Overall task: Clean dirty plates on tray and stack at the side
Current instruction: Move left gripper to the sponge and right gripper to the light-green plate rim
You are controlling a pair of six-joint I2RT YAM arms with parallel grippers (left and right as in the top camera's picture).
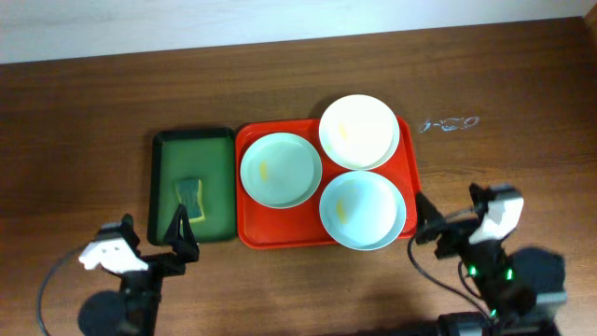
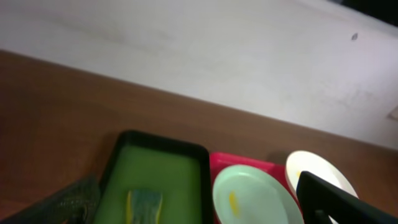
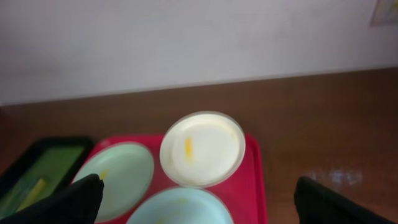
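The red tray [image 1: 250, 233] holds three plates: a mint one [image 1: 281, 171] on the left, a cream-white one [image 1: 359, 132] at the back right, and a pale blue-green one [image 1: 363, 209] at the front right. Each shows a small yellowish smear. My left gripper [image 1: 179, 231] hovers open at the front edge of the green tray, holding nothing. My right gripper [image 1: 424, 224] stands open just off the red tray's right front corner, also holding nothing. In the right wrist view the cream plate [image 3: 202, 149] lies ahead between the wide-spread fingers [image 3: 62, 202].
A smaller dark green tray [image 1: 193, 149] sits left of the red one, touching it, with a yellow-green sponge [image 1: 191, 196] lying in it. A wet-looking smudge [image 1: 448, 123] marks the wooden table right of the red tray. A pale wall runs along the table's far edge.
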